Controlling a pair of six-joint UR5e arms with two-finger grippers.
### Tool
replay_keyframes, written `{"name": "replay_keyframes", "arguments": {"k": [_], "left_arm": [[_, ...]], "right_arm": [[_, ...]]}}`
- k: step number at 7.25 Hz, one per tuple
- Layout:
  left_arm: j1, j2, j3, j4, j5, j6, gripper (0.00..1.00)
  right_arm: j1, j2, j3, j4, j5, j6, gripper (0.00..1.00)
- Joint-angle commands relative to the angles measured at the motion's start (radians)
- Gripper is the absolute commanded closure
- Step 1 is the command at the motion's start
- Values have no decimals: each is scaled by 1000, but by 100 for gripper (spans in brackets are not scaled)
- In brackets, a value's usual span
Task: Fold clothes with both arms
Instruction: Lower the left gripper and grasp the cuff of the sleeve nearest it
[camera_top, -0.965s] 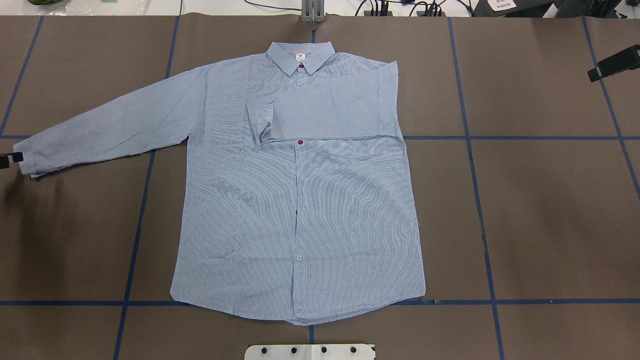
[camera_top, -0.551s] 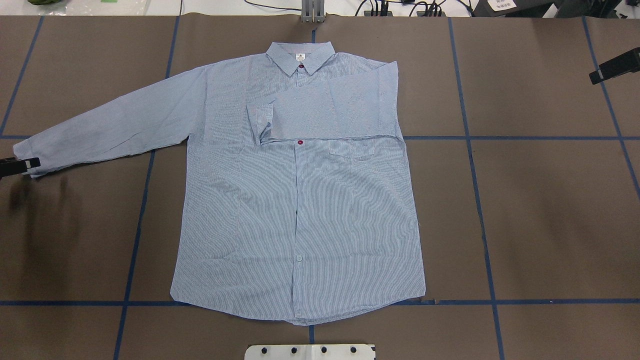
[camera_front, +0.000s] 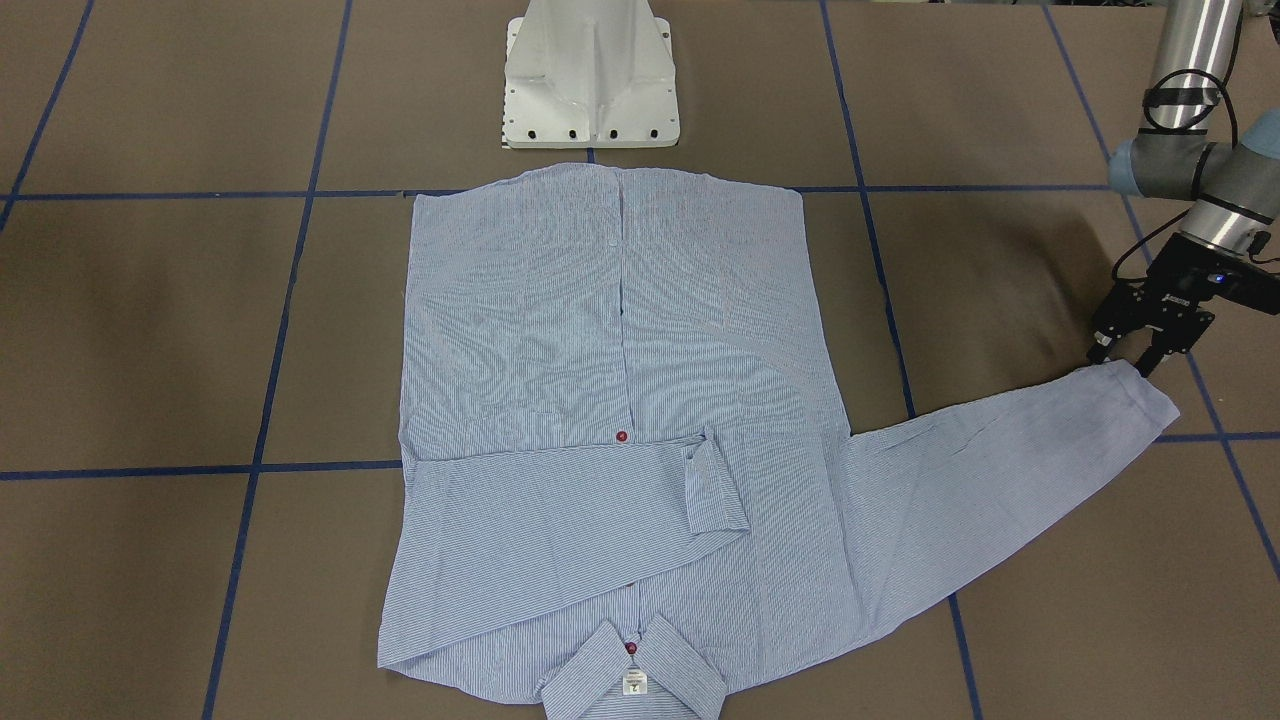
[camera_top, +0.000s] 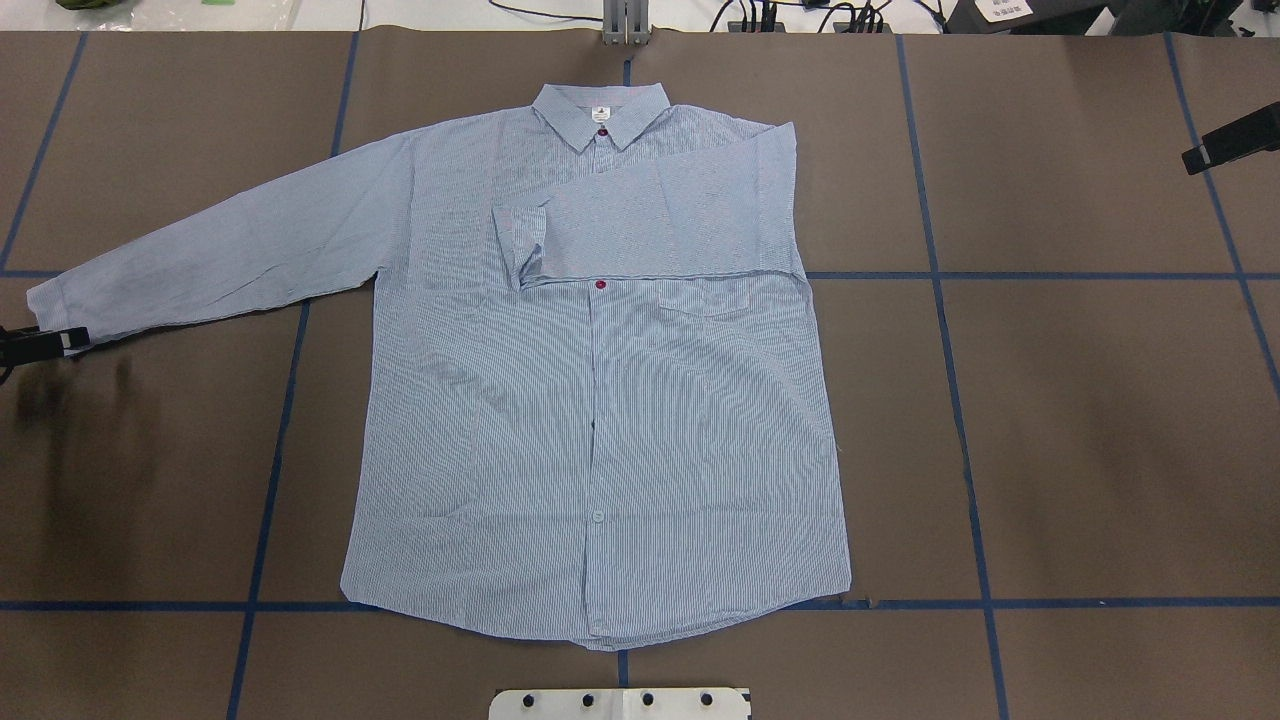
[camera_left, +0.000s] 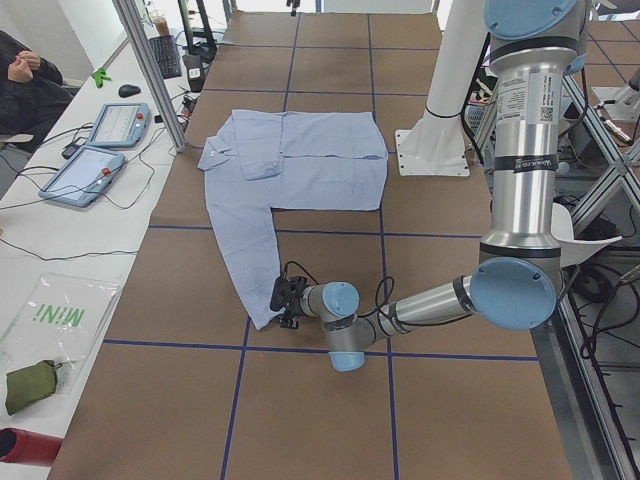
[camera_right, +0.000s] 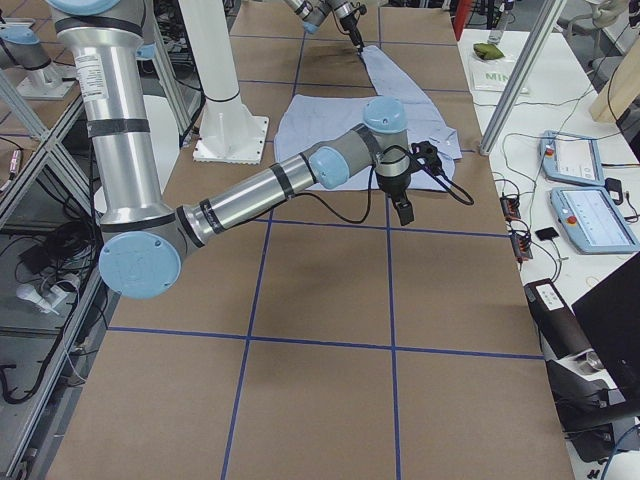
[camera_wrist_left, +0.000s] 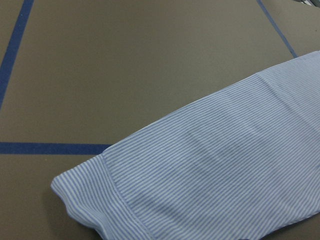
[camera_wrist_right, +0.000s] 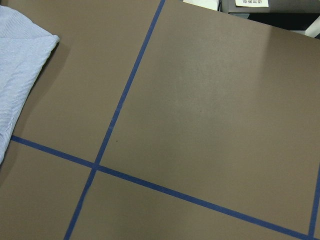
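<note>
Brown matte table crossed by blue tape lines. Light blue, finely white-striped long-sleeved button-up shirt lies flat on it, front up, with the collar on the far side from the white pedestal base and the hem nearest the base. Sleeve on the robot's right is folded across the chest, its cuff lying near the button line, just above a red button. Chest pocket shows just below that folded sleeve. Sleeve on the robot's left is stretched out sideways, flat on the table. Black two-finger left gripper sits low at that sleeve's cuff, at the cuff's base-side edge, fingers spread apart. Whether they touch the cloth, cannot tell. Left wrist view shows only the cuff end on the table. Black two-finger right gripper hangs well apart from the shirt, over bare table toward the robot's right edge. Only part of it shows from overhead, but its fingers are spread apart. Right wrist view catches a corner of the shirt at its upper left.
</note>
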Motion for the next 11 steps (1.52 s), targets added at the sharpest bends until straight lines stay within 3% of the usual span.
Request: {"name": "replay_keyframes", "arguments": {"k": [1, 2, 3, 4, 5, 8, 11], "left_arm": [[2, 10, -3, 0, 1, 3, 15], [2, 10, -3, 1, 7, 2, 17], [4, 10, -3, 0, 25, -1, 36], [4, 10, -3, 0, 25, 3, 76], [4, 10, -4, -2, 25, 6, 100], [-1, 21, -35, -2, 15, 80, 100], [-11, 39, -185, 12, -51, 115, 100]], "right_arm": [[0, -2, 1, 0, 0, 1, 0], [0, -2, 1, 0, 0, 1, 0], [0, -2, 1, 0, 0, 1, 0], [0, -2, 1, 0, 0, 1, 0], [0, -2, 1, 0, 0, 1, 0], [0, -2, 1, 0, 0, 2, 0], [0, -4, 1, 0, 0, 5, 0]]}}
